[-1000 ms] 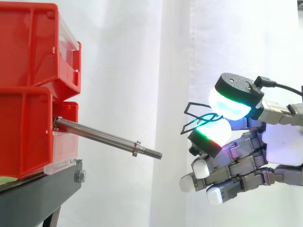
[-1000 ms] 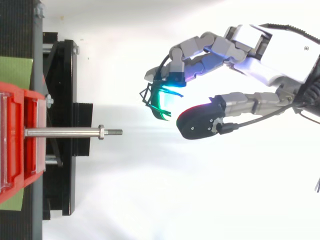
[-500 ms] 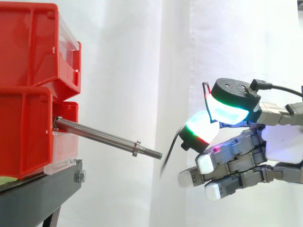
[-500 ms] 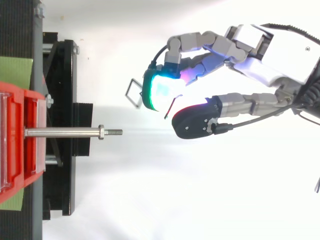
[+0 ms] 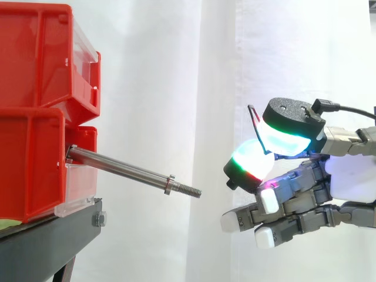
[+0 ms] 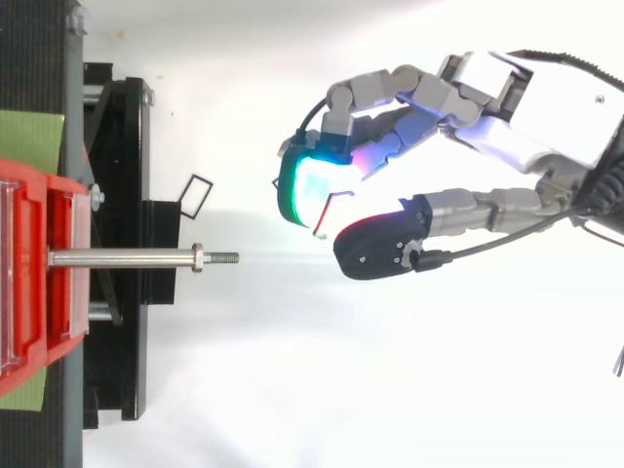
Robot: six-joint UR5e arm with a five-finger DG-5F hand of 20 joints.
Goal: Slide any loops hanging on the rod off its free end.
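A steel rod (image 5: 123, 169) sticks out of the lower red bin (image 5: 29, 164) and slopes down to its threaded free end (image 5: 191, 190); nothing hangs on it. My hand (image 5: 346, 176) is to the right of that end, apart from it, with fingers curled. A thin black wire loop (image 5: 253, 114) pokes up between the thumb pad (image 5: 286, 138) and a green-glowing fingertip (image 6: 302, 185), which pinch it. A second black loop (image 6: 196, 196) shows in the top view beside the rod (image 6: 122, 258), over the edge of the black stand (image 6: 122, 146). Whether it rests there or is falling I cannot tell.
Two red bins (image 5: 41, 59) are stacked on the black stand (image 5: 53, 235) at the left. A white curtain hangs behind. There is free room between the rod's end and my hand.
The thumb and finger parted a little and one black loop dropped away to the left, now seen near the stand. The other loop stays at the thumb pad. The hand barely moved.
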